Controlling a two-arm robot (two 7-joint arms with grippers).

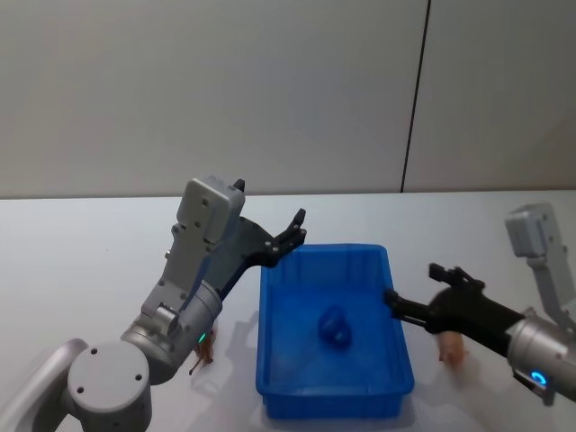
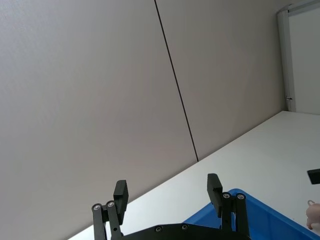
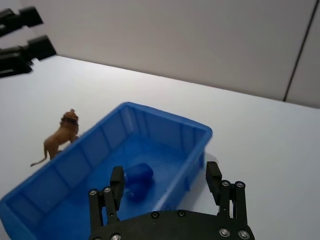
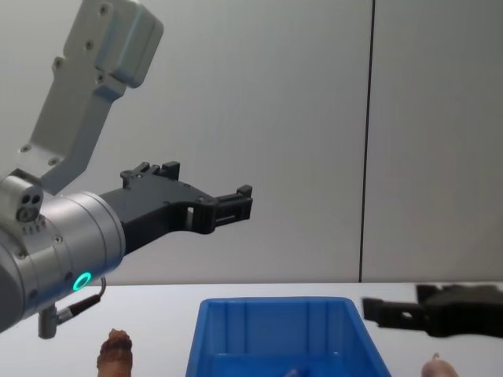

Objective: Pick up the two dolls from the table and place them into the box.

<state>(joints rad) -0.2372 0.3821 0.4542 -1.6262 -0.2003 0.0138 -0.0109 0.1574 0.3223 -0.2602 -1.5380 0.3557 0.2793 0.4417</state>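
The blue box (image 1: 335, 249) stands mid-table. A reddish-brown lion doll (image 1: 202, 355) stands on the table (image 1: 81, 261) at the box's left side, partly behind my left arm; it also shows as the lion (image 3: 59, 137) beside the box (image 3: 165, 120). A tan-pink doll (image 1: 450, 346) lies right of the box, under my right arm. My left gripper (image 1: 292, 236) hangs open and empty, raised above the box's far left corner. My right gripper (image 1: 414, 292) is open and empty, just outside the box's right rim, its fingers (image 3: 117, 181) wide apart.
A small rounded blue object (image 1: 335, 326) lies on the box floor. A grey wall with a dark vertical seam (image 1: 416, 99) stands behind the table. Bare tabletop stretches behind the box and to the far left.
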